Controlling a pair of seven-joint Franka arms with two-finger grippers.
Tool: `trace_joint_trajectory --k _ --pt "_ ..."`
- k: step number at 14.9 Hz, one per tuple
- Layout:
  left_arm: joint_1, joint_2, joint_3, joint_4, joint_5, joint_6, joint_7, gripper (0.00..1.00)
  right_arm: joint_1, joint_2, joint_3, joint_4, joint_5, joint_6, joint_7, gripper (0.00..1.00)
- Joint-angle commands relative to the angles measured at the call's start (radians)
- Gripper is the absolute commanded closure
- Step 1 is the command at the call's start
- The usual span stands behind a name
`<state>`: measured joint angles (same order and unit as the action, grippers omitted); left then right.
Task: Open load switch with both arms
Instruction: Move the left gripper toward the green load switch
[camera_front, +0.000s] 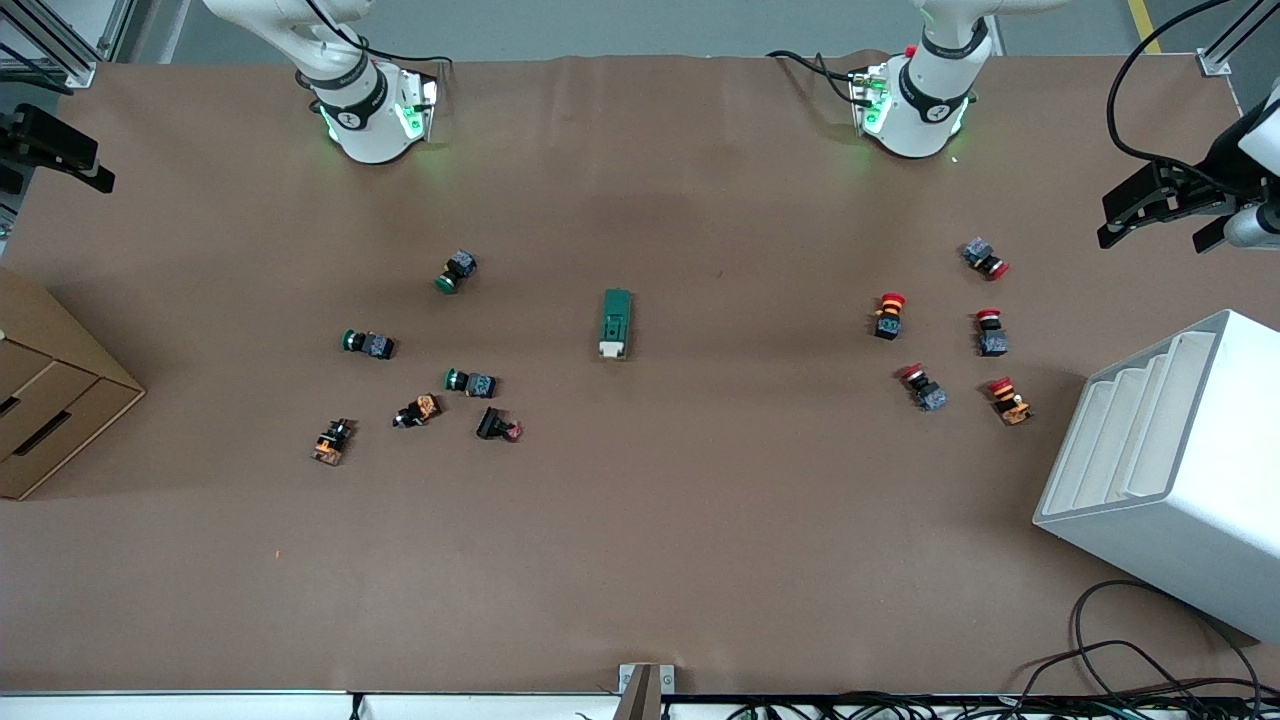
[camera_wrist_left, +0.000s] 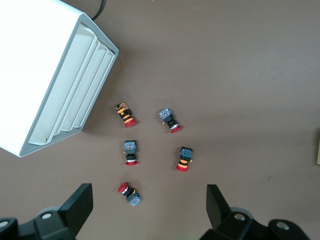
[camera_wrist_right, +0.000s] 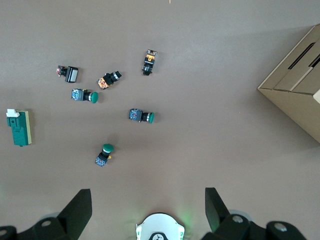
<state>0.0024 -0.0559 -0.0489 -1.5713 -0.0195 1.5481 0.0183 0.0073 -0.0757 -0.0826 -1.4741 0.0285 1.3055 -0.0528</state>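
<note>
The load switch (camera_front: 616, 323), a dark-green block with a white lever end, lies flat at the middle of the table; it also shows in the right wrist view (camera_wrist_right: 20, 128). Neither gripper touches it. My left gripper (camera_front: 1160, 205) hangs high at the left arm's end of the table, open and empty (camera_wrist_left: 149, 196), above a group of red push buttons. At the right arm's end my right gripper (camera_front: 55, 150) is also raised, open with nothing between its fingers (camera_wrist_right: 147, 197), over its own base and the green push buttons.
Several green and orange push buttons (camera_front: 458, 270) lie toward the right arm's end, and several red ones (camera_front: 888, 315) toward the left arm's end. A white slotted rack (camera_front: 1170, 470) stands at the left arm's end. A cardboard drawer box (camera_front: 50, 400) stands at the right arm's end.
</note>
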Motion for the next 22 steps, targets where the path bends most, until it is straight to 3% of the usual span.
trace_joint_trajectory --k 1,7,10,18,22 --pt "0.001 0.01 -0.002 0.025 0.0 -0.017 0.008 0.0 0.008 -0.026 -0.003 -0.017 0.01 -0.002 -0.013 0.0" --pt "-0.013 0.048 -0.012 0.027 -0.008 0.003 -0.009 0.0 0.011 -0.027 0.001 -0.017 0.001 -0.002 -0.038 0.0" --pt "-0.074 0.08 -0.032 0.024 -0.02 0.056 -0.049 0.0 0.014 -0.029 0.003 -0.02 0.001 -0.005 -0.038 0.0" --pt "-0.313 0.214 -0.193 0.002 -0.005 0.18 -0.798 0.0 0.016 -0.03 0.015 -0.023 -0.001 -0.012 -0.021 0.0" --pt "-0.528 0.316 -0.197 -0.033 0.1 0.363 -1.154 0.0 0.017 -0.032 0.017 -0.023 -0.002 -0.012 -0.022 0.0"
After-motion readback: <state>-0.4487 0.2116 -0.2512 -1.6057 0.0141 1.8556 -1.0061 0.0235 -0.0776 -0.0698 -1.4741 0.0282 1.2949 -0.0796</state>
